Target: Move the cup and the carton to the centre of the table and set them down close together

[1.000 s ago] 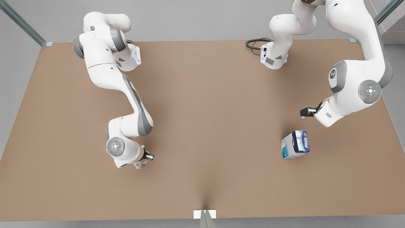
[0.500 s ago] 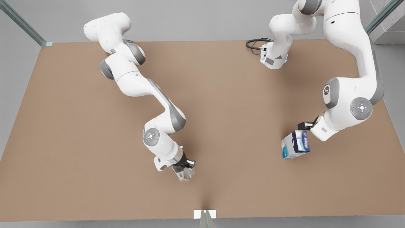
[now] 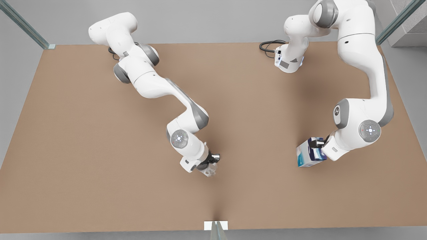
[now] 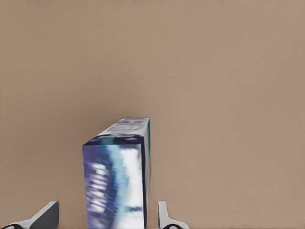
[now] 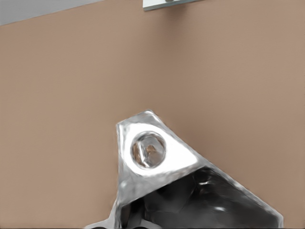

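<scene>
The dark blue, teal and white carton (image 3: 308, 155) stands on the tan table (image 3: 100, 150) toward the front view's right. My left gripper (image 3: 317, 144) has come down over the carton's upper end. In the left wrist view the carton (image 4: 116, 176) rises between the open fingers (image 4: 45, 217), with a gap showing on each side. The faceted silver cup (image 3: 209, 170) hangs from my right gripper (image 3: 211, 160), which is shut on it near the table's middle, toward the front edge. The right wrist view looks down at the cup (image 5: 152, 152) with bare table under it.
A black cable (image 3: 268, 46) curls beside the arm base (image 3: 288, 61) at the table's back edge. A white bracket (image 3: 216, 225) sits at the middle of the front edge. Bare table lies between the cup and the carton.
The right arm swung the cup from the front view's left toward the table's middle. The left gripper dropped from above and behind the carton down onto it.
</scene>
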{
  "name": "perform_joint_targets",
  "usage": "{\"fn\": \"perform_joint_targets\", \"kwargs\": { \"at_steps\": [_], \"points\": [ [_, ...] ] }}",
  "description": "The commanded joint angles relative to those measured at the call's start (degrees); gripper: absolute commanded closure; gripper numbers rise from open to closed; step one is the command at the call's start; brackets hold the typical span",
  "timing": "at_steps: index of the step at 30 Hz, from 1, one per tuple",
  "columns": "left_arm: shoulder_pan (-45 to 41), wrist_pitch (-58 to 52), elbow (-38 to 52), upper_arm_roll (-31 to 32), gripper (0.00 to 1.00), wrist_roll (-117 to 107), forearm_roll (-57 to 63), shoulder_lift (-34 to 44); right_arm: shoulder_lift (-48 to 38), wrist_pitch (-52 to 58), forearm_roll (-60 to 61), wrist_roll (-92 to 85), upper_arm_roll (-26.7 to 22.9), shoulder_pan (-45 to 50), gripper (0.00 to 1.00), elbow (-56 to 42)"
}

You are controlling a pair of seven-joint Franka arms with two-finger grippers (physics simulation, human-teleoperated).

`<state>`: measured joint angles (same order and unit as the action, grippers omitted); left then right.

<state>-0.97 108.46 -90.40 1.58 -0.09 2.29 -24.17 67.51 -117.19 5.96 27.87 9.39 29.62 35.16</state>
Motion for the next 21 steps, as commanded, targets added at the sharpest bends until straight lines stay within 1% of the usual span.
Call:
{"fn": "perform_joint_targets", "kwargs": {
  "at_steps": [1,3,4,13,15,16,17,18,20,21],
  "points": [
    [0.0,0.0,0.0,0.0,0.0,0.0,-0.1,0.0,-0.1,0.2,-0.2,-0.4,-0.2,0.0,0.79,0.4],
    [0.0,1.4,0.0,0.0,0.0,0.0,-0.1,-1.0,0.2,-0.1,-0.2,-0.3,-0.9,0.2,0.79,0.6],
    [0.0,2.3,-0.1,0.0,0.0,0.0,0.0,-1.2,0.1,-0.4,-0.2,-0.2,-0.9,0.2,0.0,0.6],
    [0.0,3.0,-0.6,0.0,0.0,0.0,-0.1,-2.5,0.5,-1.5,-0.2,-0.4,-0.9,0.2,0.0,0.6],
    [0.0,3.9,-0.6,0.0,0.0,0.0,0.0,-2.6,-0.8,1.9,-0.4,1.3,-1.0,0.3,0.0,0.0],
    [0.0,3.9,-0.6,0.0,0.0,0.0,0.0,-2.8,-2.2,7.1,-3.0,4.4,-1.0,0.1,0.0,-1.2],
    [0.0,3.9,-0.6,0.0,0.0,0.0,0.0,-3.3,-2.8,8.8,-3.4,4.6,-1.0,0.2,0.0,-1.6],
    [0.0,4.5,-0.6,0.0,0.0,0.0,0.0,-3.5,-4.7,13.0,-3.7,4.4,-1.6,-0.3,0.0,-1.7],
    [0.0,5.1,-0.6,0.0,0.0,-0.1,0.1,-4.7,-12.5,27.4,-3.5,2.9,-7.1,-3.4,0.0,-1.3],
    [0.0,5.1,-0.7,0.0,0.0,-0.1,0.1,-4.8,-14.5,31.8,-3.4,2.4,-8.4,-4.8,0.0,-1.3]
  ]
}}
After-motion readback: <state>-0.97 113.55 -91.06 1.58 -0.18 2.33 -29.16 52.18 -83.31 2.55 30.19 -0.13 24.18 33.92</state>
